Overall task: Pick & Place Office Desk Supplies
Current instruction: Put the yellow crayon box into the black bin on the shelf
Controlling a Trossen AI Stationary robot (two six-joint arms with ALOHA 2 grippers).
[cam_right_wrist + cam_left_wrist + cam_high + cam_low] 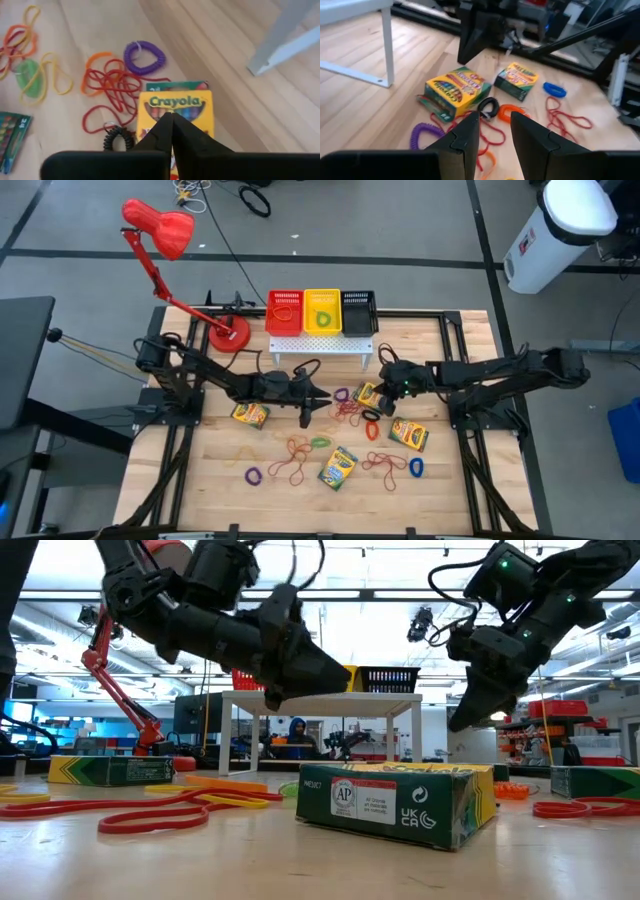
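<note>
Several yellow-and-green crayon boxes lie flat on the wooden table [200, 470]: one at the left [250, 415], one mid-table [372, 395], one at the right [408, 435] and one toward the near edge [338, 468]. Loose rubber bands [345, 408] in red, orange, green, purple and blue are strewn between them. My left gripper [495, 135] hovers open near the table's middle, pointing toward the mid-table box [454, 90], with nothing between its fingers. My right gripper [171, 125] is shut and empty, raised above that same box [175, 107], clear of the table in the low view [465, 715].
A white perforated rack [322, 345] stands at the far edge and carries a red bin [284, 311], a yellow bin [322, 311] and a black bin [359, 312]. A red desk lamp [228, 335] stands at the far left. Bare wood lies along the near edge.
</note>
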